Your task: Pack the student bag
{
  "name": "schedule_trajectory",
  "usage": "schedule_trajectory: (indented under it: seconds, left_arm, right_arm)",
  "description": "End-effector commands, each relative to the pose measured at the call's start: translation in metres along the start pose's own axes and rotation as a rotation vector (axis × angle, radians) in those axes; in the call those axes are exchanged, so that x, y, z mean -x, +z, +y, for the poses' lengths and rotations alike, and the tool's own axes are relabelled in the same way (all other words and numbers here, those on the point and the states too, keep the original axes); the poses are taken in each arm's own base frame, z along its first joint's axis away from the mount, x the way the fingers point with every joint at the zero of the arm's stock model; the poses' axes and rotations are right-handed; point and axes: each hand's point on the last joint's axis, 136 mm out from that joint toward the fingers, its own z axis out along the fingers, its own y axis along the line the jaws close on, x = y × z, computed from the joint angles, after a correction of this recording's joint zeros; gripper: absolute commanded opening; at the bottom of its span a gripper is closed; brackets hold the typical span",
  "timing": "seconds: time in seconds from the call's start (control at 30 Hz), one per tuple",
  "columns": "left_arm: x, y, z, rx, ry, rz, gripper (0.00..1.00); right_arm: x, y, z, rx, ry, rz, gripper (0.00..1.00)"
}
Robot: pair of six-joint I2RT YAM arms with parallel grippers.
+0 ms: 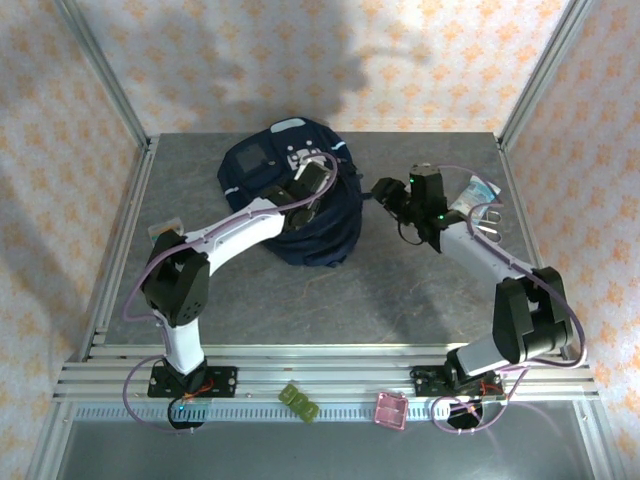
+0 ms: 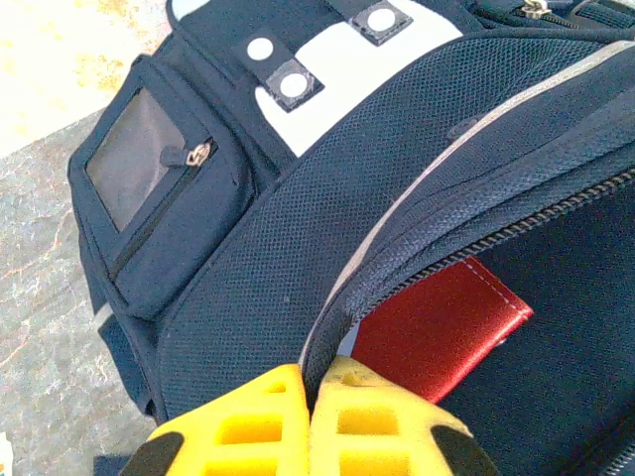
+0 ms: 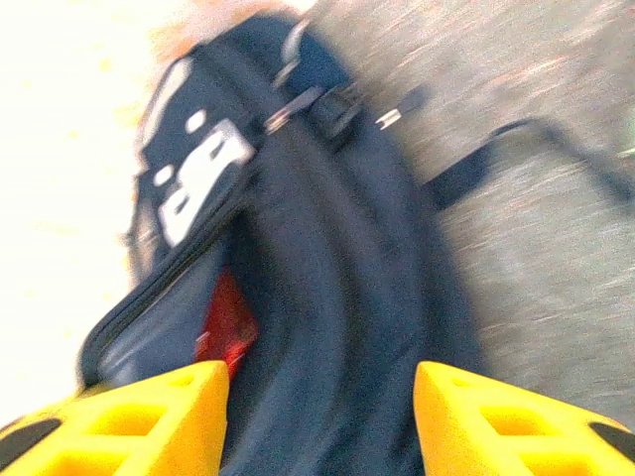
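Packing part done: bag (image 1: 255, 175) unzipped at the back middle of the desk (image 1: 330, 300).
The bag's main pocket gapes, and a flat red item (image 2: 437, 327) already sits inside. A pale packet (image 1: 478, 190) lies loose beside the right arm, so I judge there is more to load and the zip to close. The left tool (image 2: 310, 382) is clenched on the rim of the opening, seemingly holding it up. The right tool (image 3: 317, 397) is released with its jaws apart, holding nothing, near the bag's right flank.

Lab cell: aluminium frame (image 1: 112, 85), papered walls (image 1: 300, 60)
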Motion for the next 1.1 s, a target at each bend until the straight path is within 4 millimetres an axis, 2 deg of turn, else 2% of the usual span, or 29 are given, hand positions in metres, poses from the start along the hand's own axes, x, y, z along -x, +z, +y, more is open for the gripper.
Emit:
schedule_trajectory:
  seconds: [0.0, 0.03, 0.17, 0.23, 0.37, 0.5, 0.63, 0.77, 0.97, 1.07]
  left_arm:
    - [0.002, -0.016, 0.013, -0.011, -0.073, -0.020, 0.00]
    - [0.000, -0.019, 0.006, -0.039, -0.077, -0.018, 0.02]
    - [-0.011, -0.030, -0.010, -0.099, -0.105, -0.006, 0.37]
    - [-0.015, -0.035, -0.014, -0.128, -0.131, 0.002, 0.47]
    - [-0.022, -0.047, -0.021, -0.201, -0.188, 0.009, 0.55]
    - [-0.024, -0.059, -0.018, -0.239, -0.243, -0.004, 0.62]
    - [-0.023, -0.068, -0.023, -0.308, -0.297, -0.026, 0.65]
    - [-0.023, -0.065, -0.033, -0.346, -0.318, -0.014, 0.65]
    - [-0.024, -0.062, -0.060, -0.451, -0.353, 0.020, 0.65]
    - [-0.025, -0.063, -0.078, -0.514, -0.365, 0.042, 0.64]
  right_arm:
    - [0.019, 0.006, -0.050, -0.215, -0.034, -0.042, 0.52]
    - [0.025, 0.012, -0.059, -0.247, -0.033, -0.044, 0.52]
    - [0.041, 0.039, -0.079, -0.326, -0.051, -0.049, 0.53]
    - [0.045, 0.054, -0.086, -0.356, -0.058, -0.037, 0.53]
    - [0.044, 0.084, -0.101, -0.401, -0.064, 0.005, 0.53]
    - [0.027, 0.098, -0.114, -0.395, -0.031, 0.056, 0.53]
    - [0.002, 0.091, -0.121, -0.374, 0.000, 0.110, 0.53]
    - [-0.036, 0.073, -0.121, -0.344, 0.023, 0.180, 0.52]
    - [-0.093, 0.028, -0.100, -0.256, 0.083, 0.210, 0.52]
    - [-0.098, 0.007, -0.085, -0.207, 0.097, 0.180, 0.53]
